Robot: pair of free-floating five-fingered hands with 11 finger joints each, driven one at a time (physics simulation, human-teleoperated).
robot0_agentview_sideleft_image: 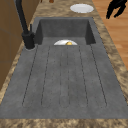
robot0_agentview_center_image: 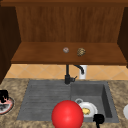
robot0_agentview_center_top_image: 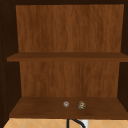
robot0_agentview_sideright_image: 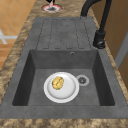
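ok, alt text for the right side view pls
Looking along a dark grey sink from its right: a white plate with a yellow food item lies on the basin floor beside the drain. Beyond are the ribbed drainboard, a black faucet at right, and a red-rimmed plate on the far counter, a black hand above it.

Your left robot hand [robot0_agentview_center_image: 3, 95] is a plain matt black shape with no markings, cables or screws. Your right robot hand [robot0_agentview_center_image: 99, 119] is the same flat black all over; in the left side view its slim, human-like fingers [robot0_agentview_sideleft_image: 113, 10] show as dark tapering forms.
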